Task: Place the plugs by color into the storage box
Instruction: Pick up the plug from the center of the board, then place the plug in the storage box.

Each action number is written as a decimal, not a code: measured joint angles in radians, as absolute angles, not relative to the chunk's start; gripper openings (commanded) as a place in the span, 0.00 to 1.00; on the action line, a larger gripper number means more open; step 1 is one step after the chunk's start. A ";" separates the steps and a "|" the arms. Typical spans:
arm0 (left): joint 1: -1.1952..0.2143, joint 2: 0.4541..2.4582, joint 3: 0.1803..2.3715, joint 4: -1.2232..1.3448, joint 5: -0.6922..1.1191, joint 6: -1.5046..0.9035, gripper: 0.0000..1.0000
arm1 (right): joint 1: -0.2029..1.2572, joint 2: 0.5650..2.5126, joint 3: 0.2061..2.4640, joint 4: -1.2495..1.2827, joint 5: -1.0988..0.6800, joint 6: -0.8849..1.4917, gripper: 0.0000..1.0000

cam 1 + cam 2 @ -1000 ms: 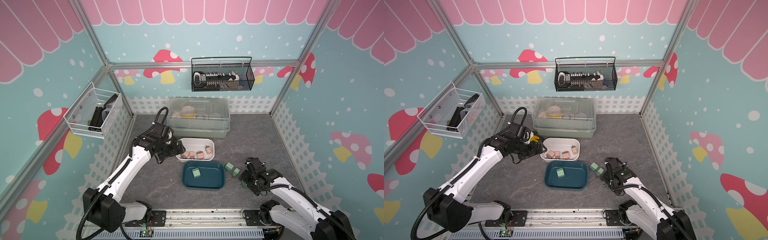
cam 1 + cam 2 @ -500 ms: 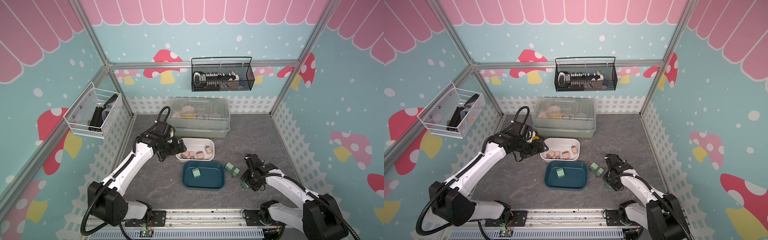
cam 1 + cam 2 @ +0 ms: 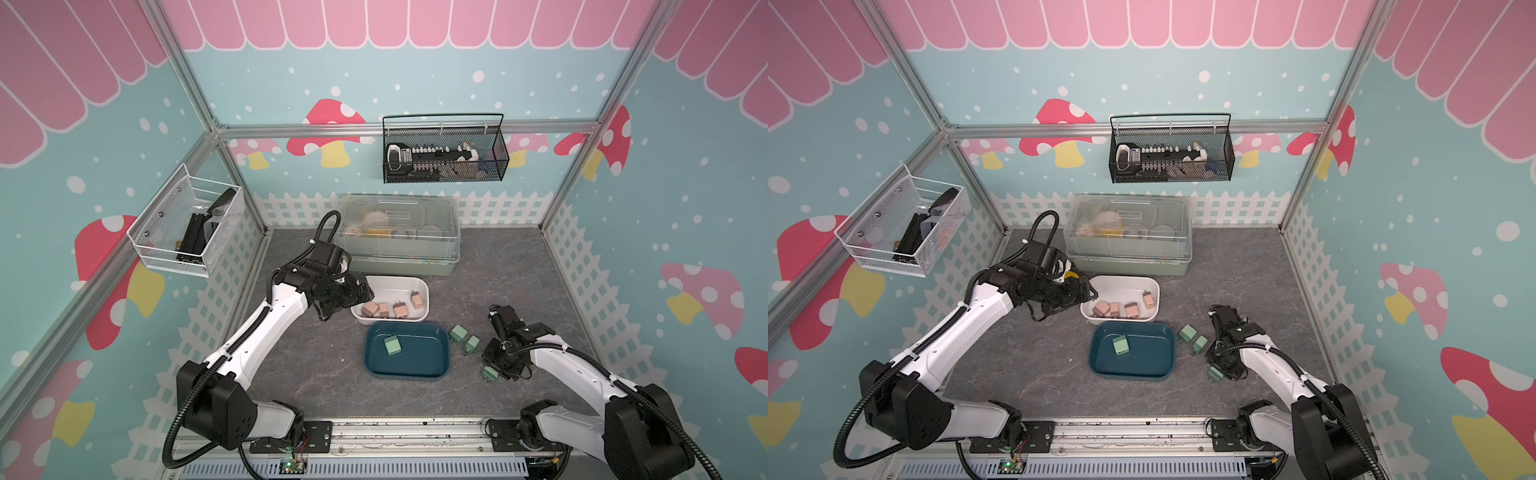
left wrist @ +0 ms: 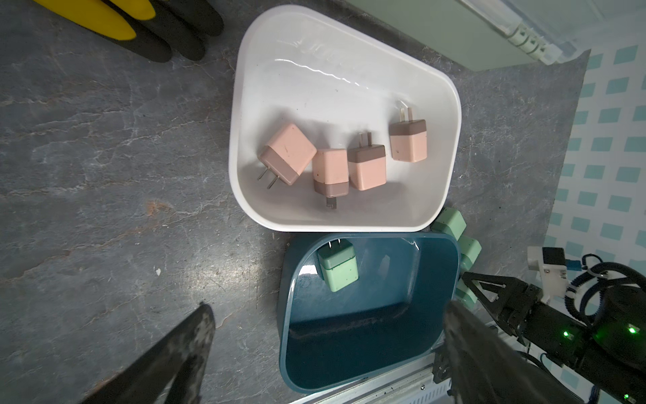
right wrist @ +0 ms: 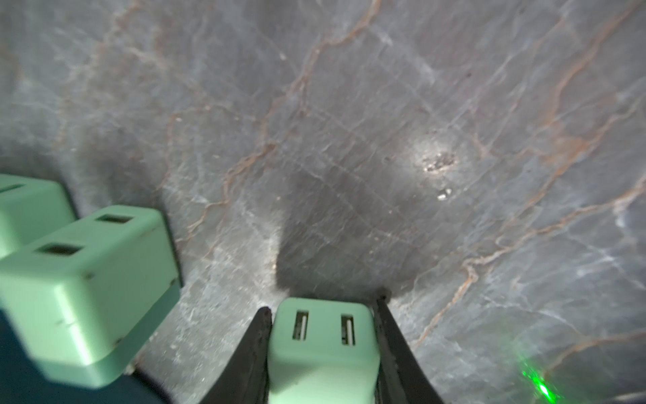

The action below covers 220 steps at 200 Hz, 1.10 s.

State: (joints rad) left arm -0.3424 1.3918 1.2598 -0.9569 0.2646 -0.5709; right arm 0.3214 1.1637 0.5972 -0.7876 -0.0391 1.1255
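Grey marbled table (image 3: 291, 365) spreads under a mint green plug (image 5: 323, 353) lying near the dark teal box (image 3: 419, 357) on its right-arm side, close to two loose green plugs (image 3: 458, 333); the right gripper's (image 5: 324, 300) fingers stand narrow, pressed on its two flat sides. Done well, the lift probably goes straight up, clear of those neighbours, then over the teal box's rim, releasing low beside the green plug inside (image 3: 392, 345). Beyond the teal box, the left gripper (image 4: 328, 306) hangs with fingers wide by the white box (image 3: 399, 284) of four pink plugs.

rear box (image 3: 395, 286): four plugs (image 3: 382, 309); front box (image 3: 419, 359): one plug (image 3: 392, 345); right: three plugs (image 3: 471, 344)
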 measured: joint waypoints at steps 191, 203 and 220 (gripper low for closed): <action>-0.341 1.336 1.216 -0.942 0.234 -0.601 0.98 | 0.778 1.783 1.389 -0.916 -0.033 0.813 0.26; -0.341 1.325 1.213 -0.944 0.231 -0.603 0.98 | 0.797 1.821 1.409 -0.909 -0.033 0.793 0.26; -0.340 1.311 1.208 -0.947 0.227 -0.603 0.98 | 0.820 1.858 1.419 -0.898 -0.035 0.773 0.26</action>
